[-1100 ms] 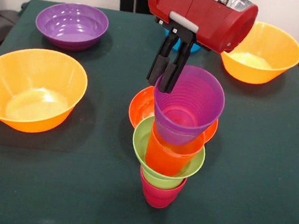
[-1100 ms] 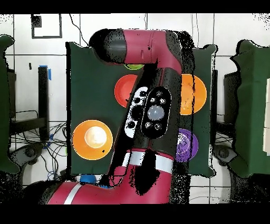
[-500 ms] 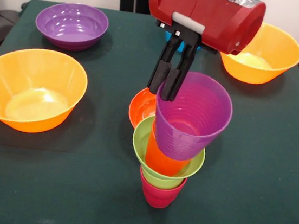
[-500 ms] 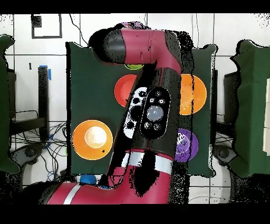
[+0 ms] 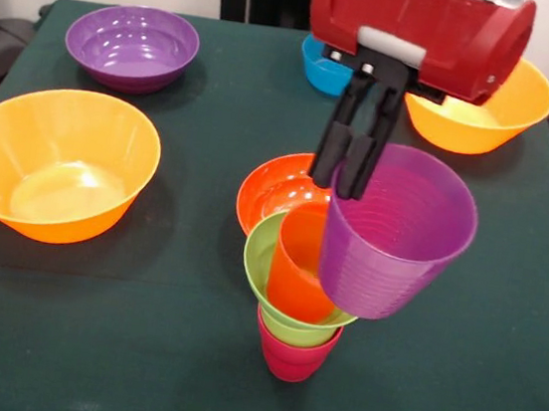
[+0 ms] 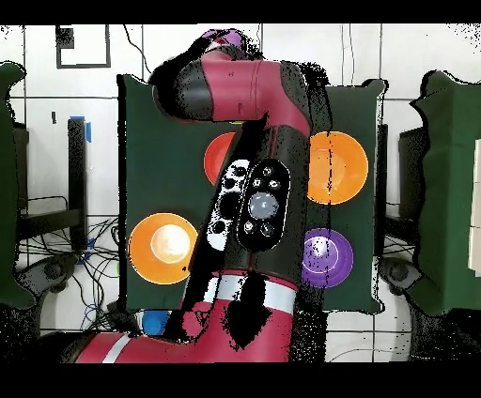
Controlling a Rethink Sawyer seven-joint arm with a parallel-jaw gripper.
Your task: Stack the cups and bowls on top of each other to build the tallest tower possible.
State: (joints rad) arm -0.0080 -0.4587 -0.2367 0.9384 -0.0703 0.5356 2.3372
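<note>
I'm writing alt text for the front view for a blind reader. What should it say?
A red robot arm's gripper holds a purple cup by its rim, beside a stack of orange, green and crimson cups on a dark green table. Orange, purple, blue and red-orange bowls stand around.

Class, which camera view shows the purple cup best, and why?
The front view: the purple cup shows whole, tilted, its rim pinched by the gripper beside the tower. In the overhead view the arm covers it, leaving only a purple sliver at the top.
</note>
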